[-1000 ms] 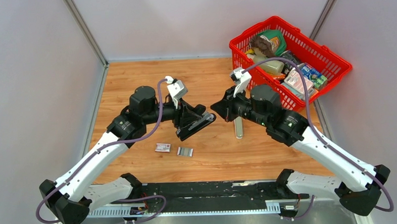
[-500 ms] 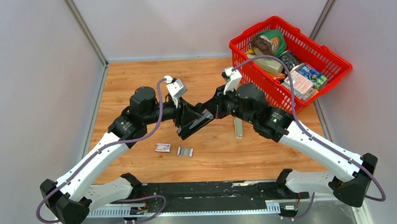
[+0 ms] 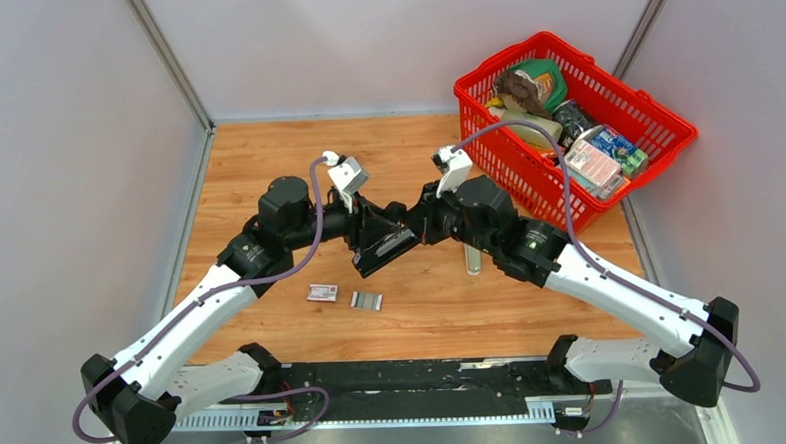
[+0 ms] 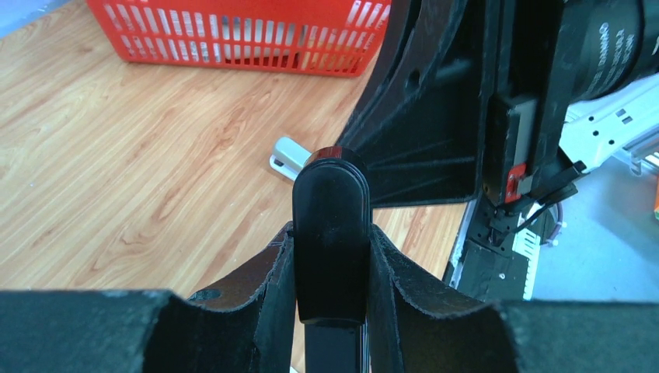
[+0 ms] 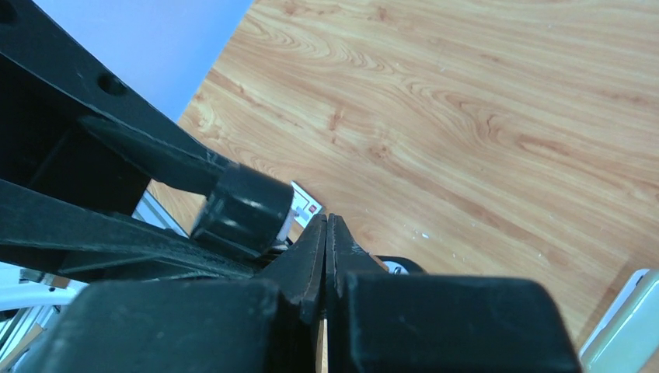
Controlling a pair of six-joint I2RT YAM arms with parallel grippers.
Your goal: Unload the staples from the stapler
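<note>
The black stapler (image 3: 388,244) hangs tilted above the table, with my left gripper (image 3: 375,241) shut on it. In the left wrist view the stapler (image 4: 330,210) stands between both fingers of the left gripper (image 4: 330,260), its rounded end pointing away. My right gripper (image 3: 416,227) is shut with nothing between its fingers, its tips right at the stapler's far end. In the right wrist view the closed tips of the right gripper (image 5: 326,233) sit beside the stapler's rounded end (image 5: 245,208). A short strip of staples (image 3: 366,301) lies on the table below.
A small red-and-white box (image 3: 322,293) lies left of the strip. A pale grey oblong object (image 3: 473,259) lies under the right arm. A red basket (image 3: 665,120) full of items stands at the back right.
The right arm has moved a little left and down, bringing its shut gripper from close by up to the stapler's end. The left arm and the stapler have hardly moved.
</note>
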